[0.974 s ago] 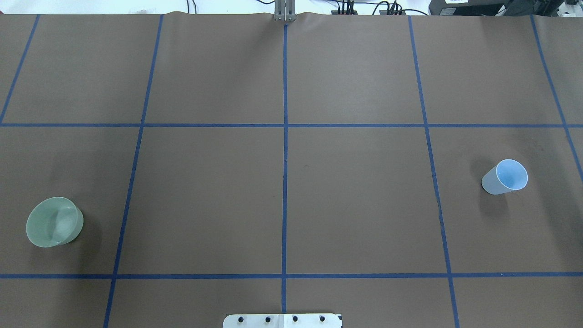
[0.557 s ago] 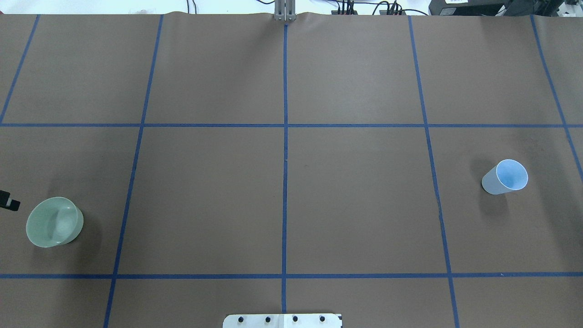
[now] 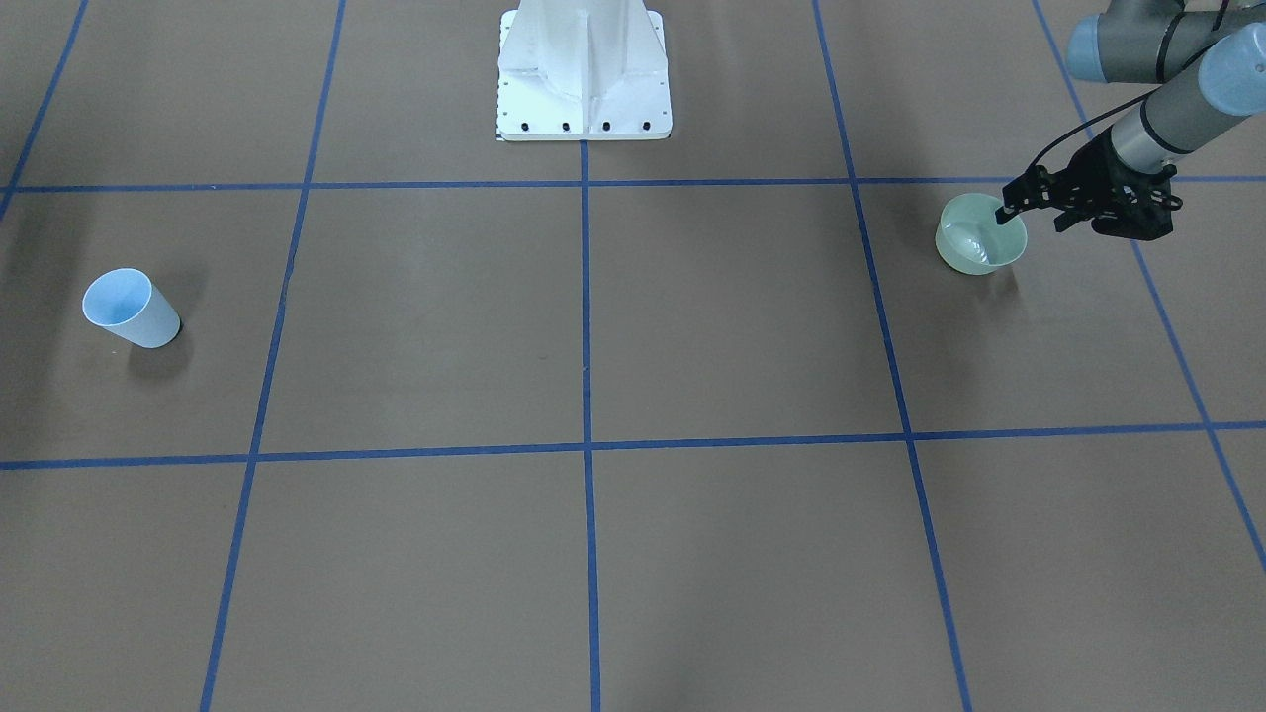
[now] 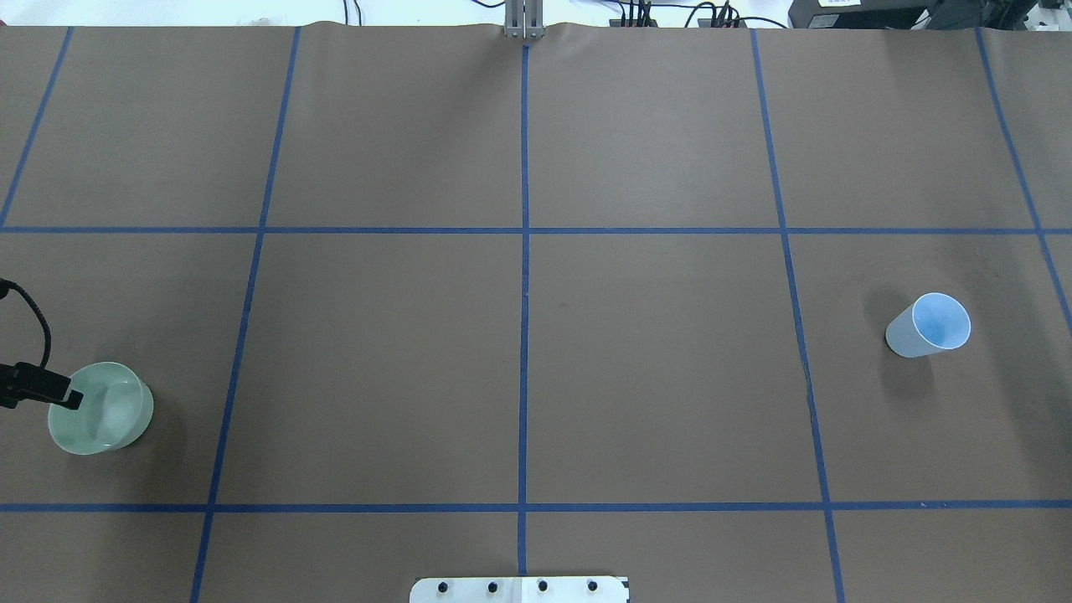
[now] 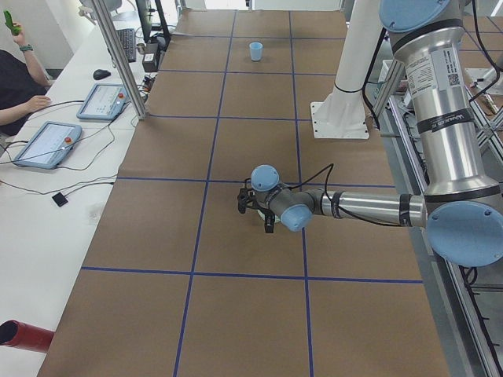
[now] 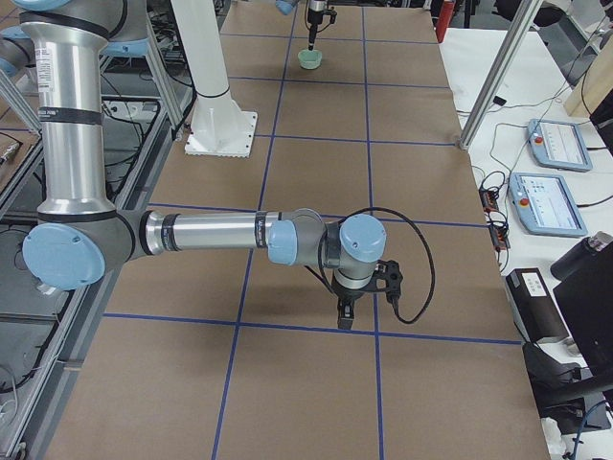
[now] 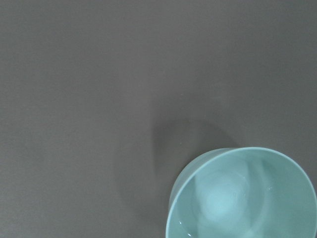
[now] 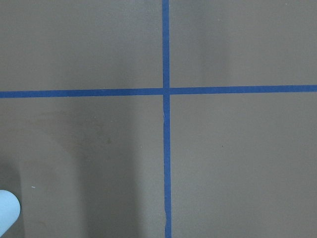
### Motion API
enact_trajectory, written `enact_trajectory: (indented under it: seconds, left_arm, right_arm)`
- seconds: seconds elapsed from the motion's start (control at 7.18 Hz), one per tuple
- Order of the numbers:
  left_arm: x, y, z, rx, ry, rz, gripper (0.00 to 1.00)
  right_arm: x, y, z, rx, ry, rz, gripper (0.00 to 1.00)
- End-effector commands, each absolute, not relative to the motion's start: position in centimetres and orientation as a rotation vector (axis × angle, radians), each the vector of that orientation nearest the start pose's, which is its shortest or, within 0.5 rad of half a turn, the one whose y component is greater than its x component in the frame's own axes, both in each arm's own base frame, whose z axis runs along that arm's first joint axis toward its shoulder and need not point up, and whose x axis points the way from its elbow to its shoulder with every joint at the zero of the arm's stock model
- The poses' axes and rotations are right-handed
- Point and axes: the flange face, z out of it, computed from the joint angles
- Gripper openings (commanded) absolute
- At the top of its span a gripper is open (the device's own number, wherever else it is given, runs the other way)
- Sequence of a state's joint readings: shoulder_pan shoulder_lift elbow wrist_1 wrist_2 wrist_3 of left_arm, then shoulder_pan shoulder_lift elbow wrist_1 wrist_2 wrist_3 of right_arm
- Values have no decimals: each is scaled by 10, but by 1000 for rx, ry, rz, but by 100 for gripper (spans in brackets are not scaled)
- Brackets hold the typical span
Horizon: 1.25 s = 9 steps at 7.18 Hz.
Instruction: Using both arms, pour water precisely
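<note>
A pale green bowl point(image 4: 105, 414) stands upright at the table's left; it also shows in the front view point(image 3: 974, 247) and the left wrist view point(image 7: 242, 193). My left gripper point(image 3: 1032, 220) looks open, just above the bowl's outer rim. One finger point(image 4: 69, 399) reaches over that rim. A light blue cup point(image 4: 928, 327) stands upright at the right, untouched point(image 3: 129, 309). My right gripper point(image 6: 343, 314) points down, well above the table, and it is open. A sliver of the cup shows in the right wrist view point(image 8: 6, 210).
The white pedestal point(image 3: 584, 74) is bolted at the table's near edge. Blue tape lines point(image 4: 523, 335) divide the brown table cover. A side desk with tablets point(image 5: 102, 100) and a seated person point(image 5: 16, 78) runs along the far side.
My left gripper has come in from the view's left edge and its finger now hangs over the bowl's rim. The bowl and the cup have not moved.
</note>
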<state>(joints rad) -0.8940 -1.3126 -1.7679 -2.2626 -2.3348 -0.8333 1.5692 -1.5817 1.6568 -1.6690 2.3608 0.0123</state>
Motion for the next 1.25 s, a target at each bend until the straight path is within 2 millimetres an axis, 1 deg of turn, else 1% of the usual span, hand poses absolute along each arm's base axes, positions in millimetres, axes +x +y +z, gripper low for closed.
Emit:
enact_trajectory:
  seconds: [0.0,0.14,0.28,0.42,0.56,0.7,0.84,0.97,1.11]
  left_arm:
    - [227,-361,600,-94,939,102,100]
    - [229,-364,605,-93,930,95,97]
    - [229,-365,607,-95,925,87,71]
    - [228,-365,608,-96,919,81,24]
    - [227,-365,611,-85,906,74,0]
    - [226,-365,614,-101,898,46,0]
    - [225,-365,611,-114,900,18,0]
    - [222,-364,603,-110,914,21,0]
    - [218,-362,578,-109,959,36,0]
  right_arm:
    - [62,-484,632,-30,-790,19,99]
    - [62,-482,633,-33,-790,22,99]
    - [62,-482,634,-35,-790,22,99]
    - [62,-482,634,-34,-790,21,99]
    - [62,-482,634,-34,-790,21,99]
    - [62,-482,633,-33,-790,22,99]
    - [62,-482,633,-33,-790,22,99]
    - [62,-482,634,-35,-790,22,99]
    - [62,-482,633,-33,-790,22,99]
